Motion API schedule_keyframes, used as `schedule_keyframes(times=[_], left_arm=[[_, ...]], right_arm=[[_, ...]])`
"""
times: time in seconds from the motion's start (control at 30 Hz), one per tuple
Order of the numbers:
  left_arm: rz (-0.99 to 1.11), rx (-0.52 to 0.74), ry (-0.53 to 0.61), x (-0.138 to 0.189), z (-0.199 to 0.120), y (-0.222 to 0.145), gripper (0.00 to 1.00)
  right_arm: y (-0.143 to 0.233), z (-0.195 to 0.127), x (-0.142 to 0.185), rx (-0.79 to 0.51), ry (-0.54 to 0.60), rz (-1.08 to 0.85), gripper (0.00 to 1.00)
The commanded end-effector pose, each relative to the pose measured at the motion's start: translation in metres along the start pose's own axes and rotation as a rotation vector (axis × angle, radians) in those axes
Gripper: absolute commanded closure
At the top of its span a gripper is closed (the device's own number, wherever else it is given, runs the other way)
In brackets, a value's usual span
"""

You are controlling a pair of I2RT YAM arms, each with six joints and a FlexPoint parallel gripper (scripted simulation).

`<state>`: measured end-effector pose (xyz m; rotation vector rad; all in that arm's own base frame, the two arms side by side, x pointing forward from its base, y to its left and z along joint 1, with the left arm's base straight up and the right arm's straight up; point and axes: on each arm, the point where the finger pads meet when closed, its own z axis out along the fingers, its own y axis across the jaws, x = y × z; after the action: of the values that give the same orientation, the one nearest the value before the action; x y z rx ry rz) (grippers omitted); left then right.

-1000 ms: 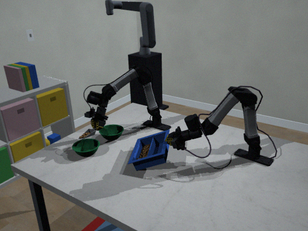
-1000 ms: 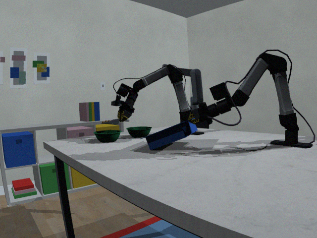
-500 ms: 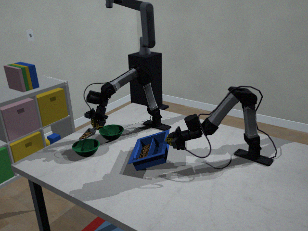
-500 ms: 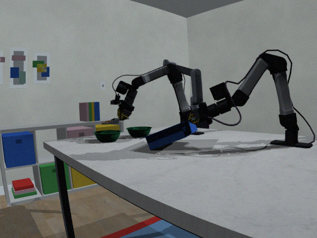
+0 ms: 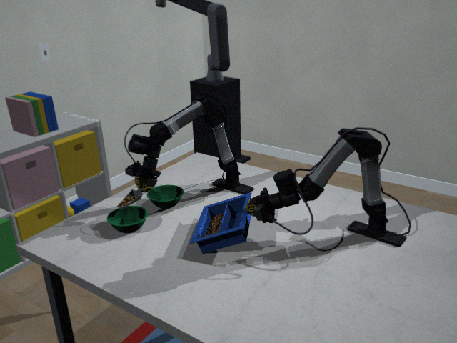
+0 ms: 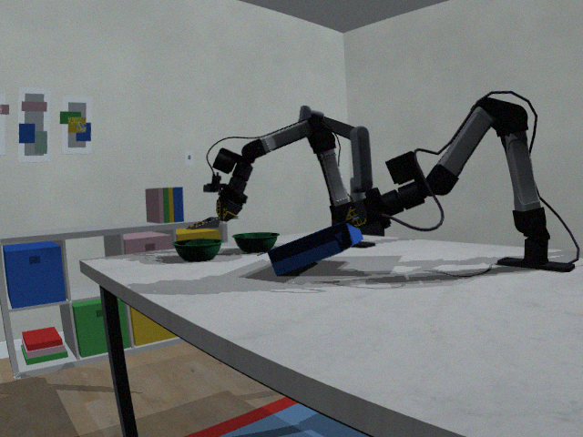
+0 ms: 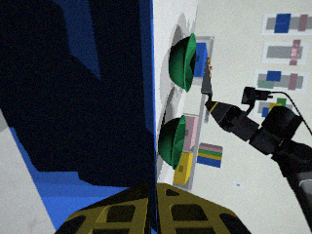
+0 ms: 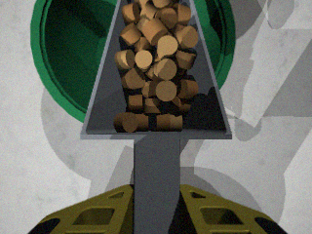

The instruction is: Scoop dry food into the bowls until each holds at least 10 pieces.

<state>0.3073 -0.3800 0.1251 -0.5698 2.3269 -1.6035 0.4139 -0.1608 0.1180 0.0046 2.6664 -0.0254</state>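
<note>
The scoop [image 5: 138,194] [image 6: 214,221] [image 7: 207,85] [image 8: 156,161] is raised above the table [image 5: 332,280] [image 6: 329,320], extending outward from the right gripper [image 5: 144,185] [image 6: 226,214] [image 7: 206,102] [image 8: 156,193]. The right gripper is closed on the scoop's handle. A load of dry food [image 5: 128,200] [image 6: 199,223] [image 7: 210,65] [image 8: 166,68] lies in the scoop pan. Ahead of the right gripper, under the scoop in its wrist view, the first bowl [image 5: 127,221] [image 6: 198,251] [image 7: 180,63] [image 8: 68,63] stands upright. The second bowl [image 5: 165,196] [image 6: 255,242] [image 7: 172,143] stands upright near the right gripper, lower than it. The left gripper [image 5: 251,207] [image 6: 355,218] [image 7: 153,191] is closed on the rim of the box [image 5: 221,241] [image 6: 306,251] [image 7: 151,58]. The box is tilted, its end at the left gripper raised. Remaining food [image 5: 213,224] lies in the compartment farther from the left gripper.

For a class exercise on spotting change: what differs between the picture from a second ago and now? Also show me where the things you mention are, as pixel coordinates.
The right end effector [image 5: 144,188] [image 6: 225,218] [image 8: 156,193] rose slightly, keeping hold of the loaded scoop [image 5: 136,194] [image 6: 211,222] [image 7: 207,83] [image 8: 157,161]. Nothing was newly gripped or released. The bowls, tilted box [image 5: 225,238] [image 6: 306,251] [image 7: 152,97] and left arm [image 5: 335,158] [image 6: 465,141] stayed put.
</note>
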Motion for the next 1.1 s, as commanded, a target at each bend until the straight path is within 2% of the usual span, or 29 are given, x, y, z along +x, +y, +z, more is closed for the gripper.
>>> schedule_keyframes(times=[0.0,0.27,0.37,0.47,1.07], left_arm=[[0.045,0.072,0.01,0.003,0.004,-0.025,1.0],[0.045,0.072,0.01,0.003,0.004,-0.025,1.0],[0.045,0.072,0.01,0.003,0.004,-0.025,1.0],[0.045,0.072,0.01,0.003,0.004,-0.025,1.0],[0.045,0.072,0.01,0.003,0.004,-0.025,1.0]], right_arm=[[-0.005,0.002,-0.004,0.015,-0.008,0.003,1.0],[0.0,-0.001,-0.002,0.005,-0.004,-0.001,1.0],[0.005,0.009,0.011,-0.011,0.04,0.007,1.0],[0.0,0.002,-0.005,0.005,0.015,-0.03,1.0],[-0.013,-0.006,-0.018,0.027,0.075,-0.213,1.0]])
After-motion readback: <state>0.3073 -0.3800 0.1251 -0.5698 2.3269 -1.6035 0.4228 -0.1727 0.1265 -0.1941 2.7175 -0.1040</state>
